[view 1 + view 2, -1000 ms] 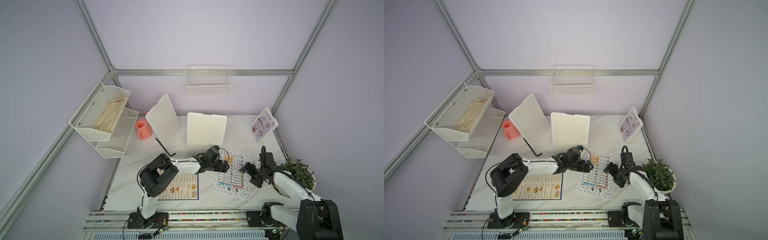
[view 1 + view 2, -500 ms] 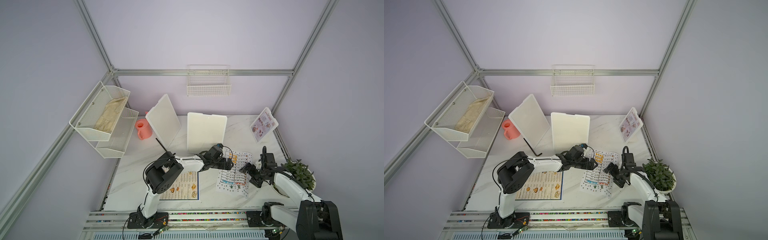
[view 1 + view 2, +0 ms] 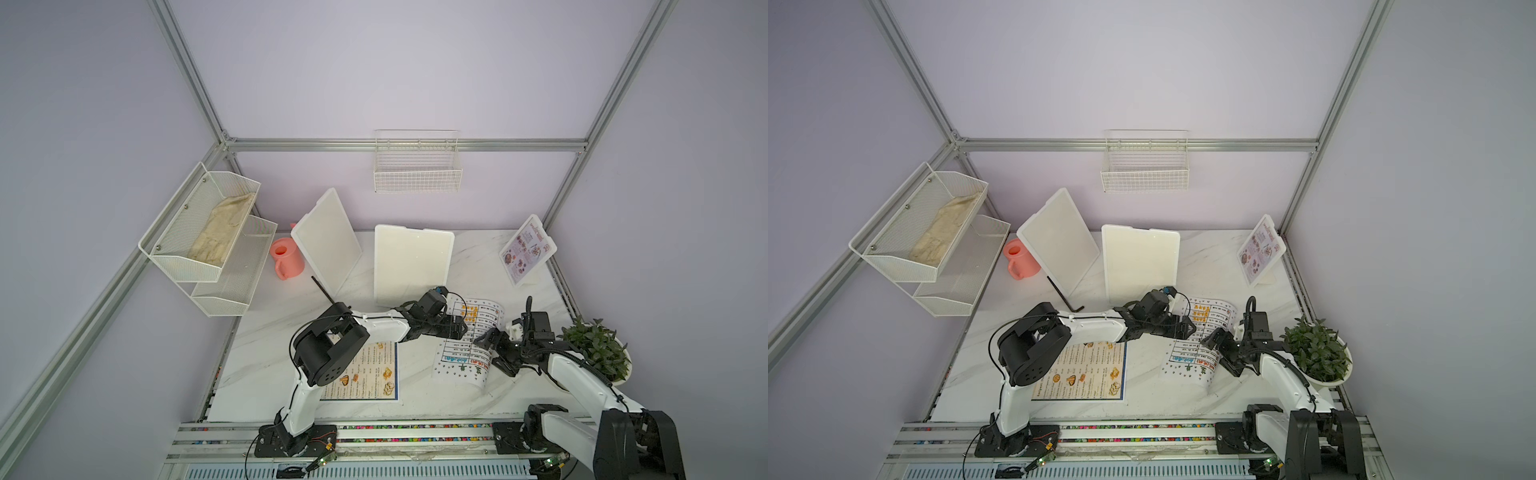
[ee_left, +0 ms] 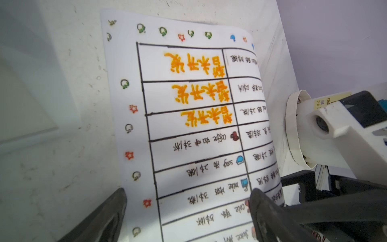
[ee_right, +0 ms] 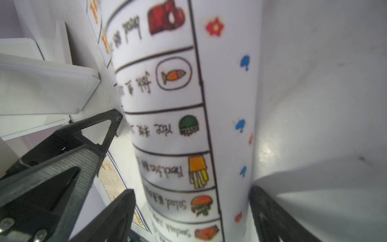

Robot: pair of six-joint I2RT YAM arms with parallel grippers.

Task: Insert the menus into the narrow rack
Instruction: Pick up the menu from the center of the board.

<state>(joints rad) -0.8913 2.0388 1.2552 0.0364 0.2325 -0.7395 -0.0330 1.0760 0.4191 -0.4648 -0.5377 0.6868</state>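
While both arms work at the front right of the table (image 3: 257, 374), the step in hand looks like picking up the first menu; none is in the rack yet. Nearest the robot's bases, the dark-bordered "DIM SUM INN" sheet (image 3: 376, 374) lies flat, partly under the left arm.

Just beyond it, the white table sheet (image 3: 461, 365) is bowed up off the marble. The left gripper (image 3: 458, 328) is at its left side and the right gripper (image 3: 493, 351) at its right edge. In the wrist views each pair of jaws stands wide apart with the curved sheet between them, and neither has closed on it. One left finger (image 4: 263, 209) overlaps the printed edge, but I cannot confirm contact.

The next move probably calls for one gripper to pinch a raised edge, with the other steadying the floppy sheet so it can be stood on edge.

Farther back, the small "Special Menu" card (image 3: 528, 253) leans in the back right corner. Highest and farthest is the wire rack (image 3: 417, 174) on the back rail, which I take for the target — well apart from both grippers.
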